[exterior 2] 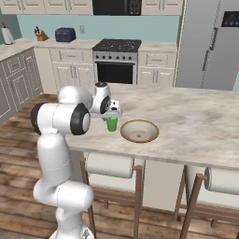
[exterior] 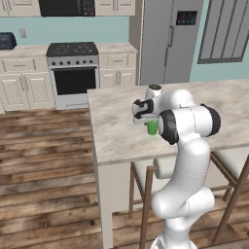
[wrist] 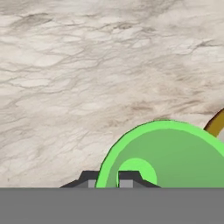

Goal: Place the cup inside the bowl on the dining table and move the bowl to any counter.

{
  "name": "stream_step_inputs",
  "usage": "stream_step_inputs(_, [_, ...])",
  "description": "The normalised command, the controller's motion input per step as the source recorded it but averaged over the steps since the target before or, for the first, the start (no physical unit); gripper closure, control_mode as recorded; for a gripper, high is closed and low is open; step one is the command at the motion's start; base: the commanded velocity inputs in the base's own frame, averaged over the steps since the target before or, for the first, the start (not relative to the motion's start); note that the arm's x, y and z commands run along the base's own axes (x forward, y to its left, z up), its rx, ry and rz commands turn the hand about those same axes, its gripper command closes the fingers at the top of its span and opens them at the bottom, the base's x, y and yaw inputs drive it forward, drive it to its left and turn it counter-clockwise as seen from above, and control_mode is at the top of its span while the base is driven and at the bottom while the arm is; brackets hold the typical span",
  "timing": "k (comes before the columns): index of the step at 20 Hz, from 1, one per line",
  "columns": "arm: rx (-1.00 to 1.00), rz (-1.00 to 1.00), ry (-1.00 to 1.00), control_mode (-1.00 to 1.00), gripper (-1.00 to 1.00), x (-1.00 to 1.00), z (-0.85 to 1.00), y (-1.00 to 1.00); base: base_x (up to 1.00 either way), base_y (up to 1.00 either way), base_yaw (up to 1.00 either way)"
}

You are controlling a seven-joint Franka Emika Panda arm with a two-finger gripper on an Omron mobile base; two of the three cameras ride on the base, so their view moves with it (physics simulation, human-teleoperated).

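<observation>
Dining table [exterior 2: 196, 121]: cup [exterior 2: 112, 124] beside bowl [exterior 2: 139, 131]

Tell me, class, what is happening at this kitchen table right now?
The white robot arm has its gripper down over the green cup on the dining table. In the hand view the two fingertips straddle the cup's rim wall, one outside and one inside, closed on it. The cup is upright, and whether it has left the tabletop cannot be told. The bowl sits empty just beside it, so the cup has not yet gone in.
</observation>
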Motion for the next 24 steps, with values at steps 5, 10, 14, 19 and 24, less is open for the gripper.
stream_step_inputs(5, [-0.05, 0.03, 0.0, -1.0, 1.0, 0.0, 0.33, 0.0, 0.0, 0.0, 0.0])
stream_step_inputs(10, [-0.03, 0.03, 0.0, -1.0, 1.0, 0.0, 0.33, 0.0, 0.0, 0.0, 0.0])
stream_step_inputs(14, [-0.01, 0.02, 0.0, -1.0, 1.0, -0.06, 0.22, -0.01, 0.0, 0.0, 0.0])
stream_step_inputs(19, [0.0, 0.01, 0.0, -1.0, 1.0, -0.06, 0.06, -0.29, 0.0, 0.0, 0.0])
stream_step_inputs(24, [0.0, 0.0, 0.0, -1.0, 1.0, -0.1, 0.02, -0.41, 0.0, 0.0, 0.0])
